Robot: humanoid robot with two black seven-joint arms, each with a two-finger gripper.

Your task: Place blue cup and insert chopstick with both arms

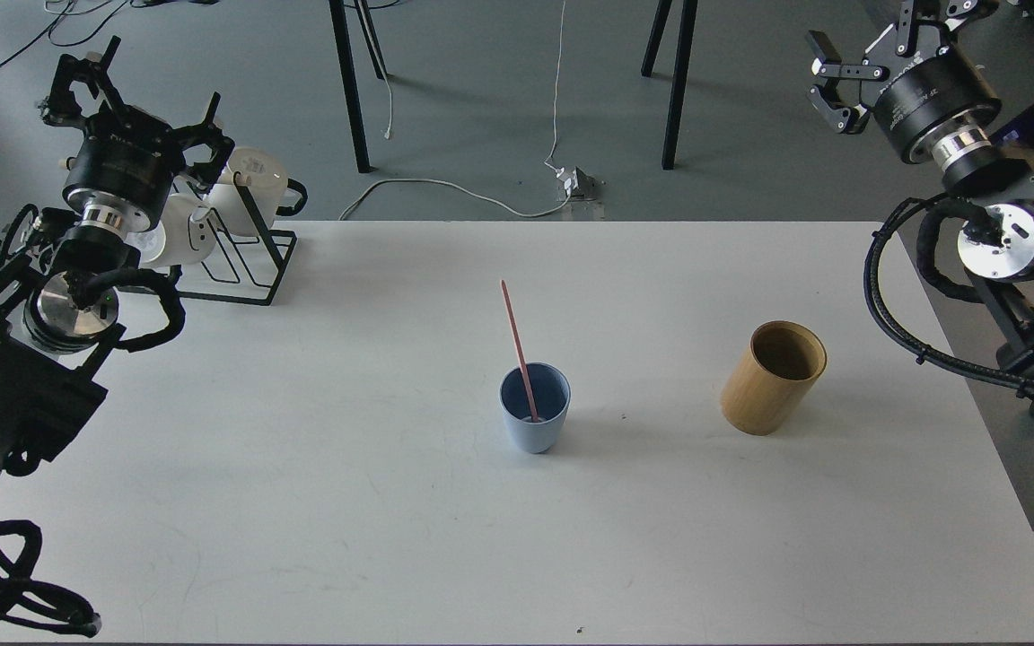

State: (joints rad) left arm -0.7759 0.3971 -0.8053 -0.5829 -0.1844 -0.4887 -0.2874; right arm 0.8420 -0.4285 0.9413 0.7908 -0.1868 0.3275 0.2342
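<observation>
The blue cup (pixel 535 422) stands upright near the middle of the white table (pixel 346 502). The pink chopstick (pixel 518 345) stands in it, its lower end on the cup's bottom and its top leaning slightly to the left. My left gripper (pixel 135 94) is raised at the far left, above the mug rack, with its fingers spread and nothing between them. My right gripper (pixel 876 45) is raised at the far right, beyond the table's back corner, open and empty. Both grippers are far from the cup.
A tan bamboo cylinder (pixel 773 368) stands to the right of the cup. A black wire mug rack (pixel 248 269) with white mugs (pixel 257 175) is at the back left corner. Chair legs and cables lie on the floor behind the table.
</observation>
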